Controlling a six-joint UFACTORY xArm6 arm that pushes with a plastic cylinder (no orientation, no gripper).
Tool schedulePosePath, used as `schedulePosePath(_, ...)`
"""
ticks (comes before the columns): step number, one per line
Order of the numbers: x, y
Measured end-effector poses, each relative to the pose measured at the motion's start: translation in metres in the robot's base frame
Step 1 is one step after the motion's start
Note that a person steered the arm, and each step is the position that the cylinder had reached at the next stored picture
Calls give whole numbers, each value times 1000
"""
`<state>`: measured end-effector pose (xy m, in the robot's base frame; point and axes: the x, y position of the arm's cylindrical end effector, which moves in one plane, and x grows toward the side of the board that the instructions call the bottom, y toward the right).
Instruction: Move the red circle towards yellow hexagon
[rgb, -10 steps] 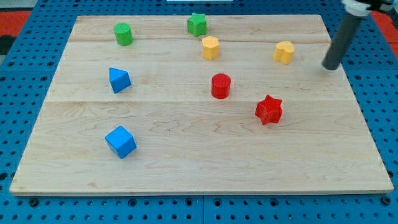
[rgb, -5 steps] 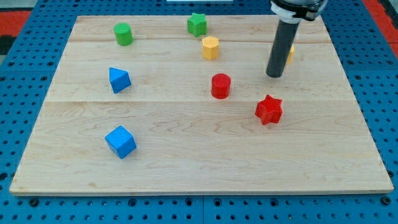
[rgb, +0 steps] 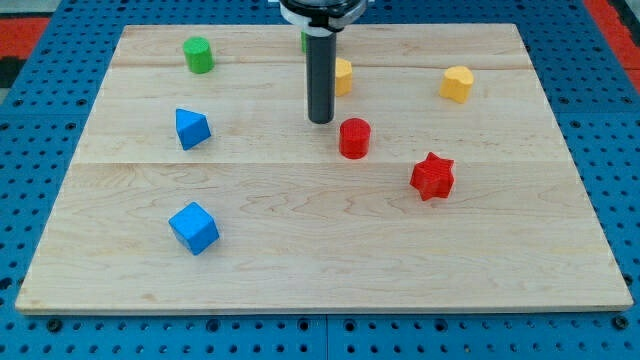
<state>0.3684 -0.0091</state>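
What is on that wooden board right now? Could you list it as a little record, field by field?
surface: wooden board
my tip: just up-left of the red circle, not clearly touching
red circle: near centre
yellow hexagon: partly behind the rod
other yellow block: view's upper right
red star: right of centre
green cylinder: upper left
blue blocks: one at left, a cube at lower left

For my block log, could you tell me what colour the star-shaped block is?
Red; the star shows clearly in the camera view, toward the view's right.
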Motion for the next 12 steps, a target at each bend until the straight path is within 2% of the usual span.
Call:
schedulePosePath(3,-3,-23)
schedulePosePath(8,71,11)
schedulePosePath(9,67,43)
schedulePosePath(10,47,42)
schedulePosePath(11,39,75)
schedulePosePath(12,20,84)
